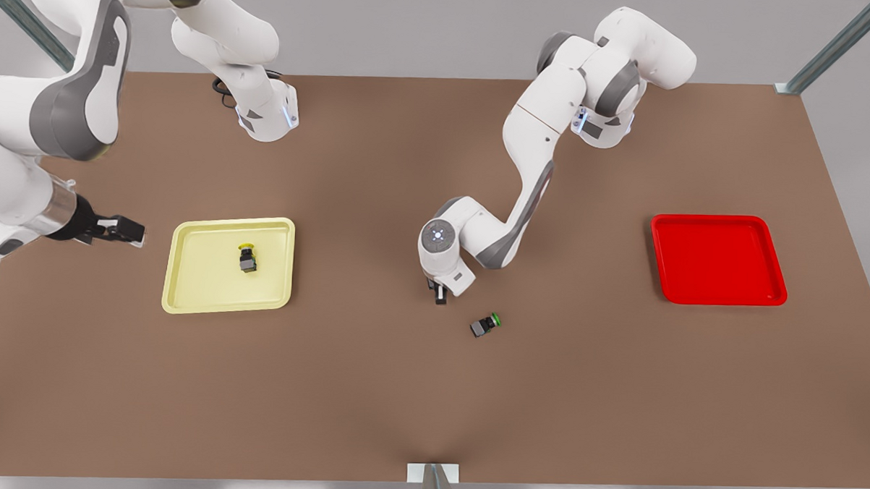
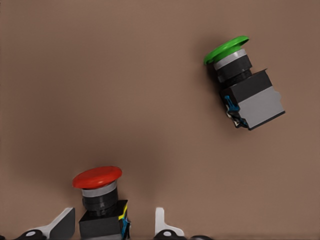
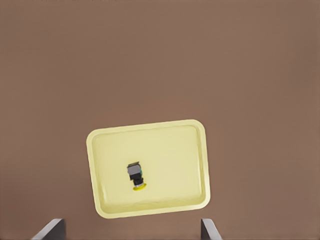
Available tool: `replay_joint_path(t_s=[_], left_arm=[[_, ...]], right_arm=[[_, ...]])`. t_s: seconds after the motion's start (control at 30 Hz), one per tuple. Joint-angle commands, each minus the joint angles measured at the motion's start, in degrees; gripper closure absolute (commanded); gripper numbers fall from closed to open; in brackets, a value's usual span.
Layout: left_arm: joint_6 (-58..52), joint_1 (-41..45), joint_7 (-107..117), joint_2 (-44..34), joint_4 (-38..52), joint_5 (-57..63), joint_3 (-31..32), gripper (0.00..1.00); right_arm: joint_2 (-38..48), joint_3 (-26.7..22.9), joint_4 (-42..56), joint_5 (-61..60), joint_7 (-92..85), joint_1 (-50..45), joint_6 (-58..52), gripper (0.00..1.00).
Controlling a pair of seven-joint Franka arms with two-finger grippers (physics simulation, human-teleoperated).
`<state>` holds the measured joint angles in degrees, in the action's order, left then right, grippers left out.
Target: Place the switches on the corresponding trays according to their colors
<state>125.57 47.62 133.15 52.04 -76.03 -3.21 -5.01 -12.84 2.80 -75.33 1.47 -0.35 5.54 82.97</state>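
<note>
On the brown tabletop [image 1: 372, 387], near the middle, the left gripper [image 1: 440, 297] points straight down from a folded, low-reaching arm. Its wrist view shows the red-capped push-button switch with a dark body [image 2: 100, 202] between two pale fingers [image 2: 162, 225], which stand apart on either side of the body with visible gaps, not closed on it. The red cap is hidden under the gripper in the front view. Just beside it, toward the front view's right, the green-capped dark-bodied switch [image 1: 486, 324] lies on its side, apart from the gripper; the left wrist view shows its grey face and small blue terminals.

At the front view's left edge, the right gripper [image 1: 128, 231] points down, above the tabletop and clear of the pale yellow square plastic tray [image 1: 187, 294]; its fingers are spread wide, holding nothing. The yellow-capped switch [image 1: 247, 258] lies inside that tray, near its centre. The bright red square tray [image 1: 715, 298] sits well apart at the front view's right.

No writing can be read on any item.
</note>
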Motion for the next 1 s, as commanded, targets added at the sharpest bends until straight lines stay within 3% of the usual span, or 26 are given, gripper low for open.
replay_joint_path(t_s=[0.0,0.4,0.97], left_arm=[[-0.06,0.01,0.0,0.0,0.0,-0.04,0.0,0.28],[0.2,0.89,0.26,0.52,0.0,-0.57,0.09,0.44],[0.73,0.98,0.18,1.05,0.09,-0.3,0.09,0.47]], right_arm=[[0.01,0.01,0.01,-0.07,0.0,-0.27,0.0,0.0],[-0.17,-0.08,0.01,-0.51,0.0,-0.35,0.26,0.0],[-0.17,-0.08,0.01,-0.59,0.09,-0.18,0.44,0.0]])
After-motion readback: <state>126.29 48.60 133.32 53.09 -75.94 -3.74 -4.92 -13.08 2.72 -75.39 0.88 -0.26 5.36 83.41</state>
